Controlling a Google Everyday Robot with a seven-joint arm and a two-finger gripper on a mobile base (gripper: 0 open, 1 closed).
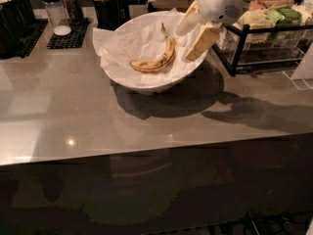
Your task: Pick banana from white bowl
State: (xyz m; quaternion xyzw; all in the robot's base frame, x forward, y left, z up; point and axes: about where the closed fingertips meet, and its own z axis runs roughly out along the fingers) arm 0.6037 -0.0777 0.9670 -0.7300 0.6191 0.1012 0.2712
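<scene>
A curved, speckled yellow banana (155,57) with a dark stem lies in the white bowl (142,80), on crinkled white paper. The bowl stands on the grey counter, left of centre. My gripper (190,39) hangs over the bowl's right rim, just right of the banana and a little above it, not touching it. Its two pale yellow fingers (201,42) point down and left with a gap between them, open and empty.
A black wire basket (264,38) of packets stands right of the bowl, close to my arm. Behind the bowl are a dark cup of sticks (105,4), shakers on a black mat (62,26) and a dark container at far left. The counter's front edge (146,153) runs across the middle.
</scene>
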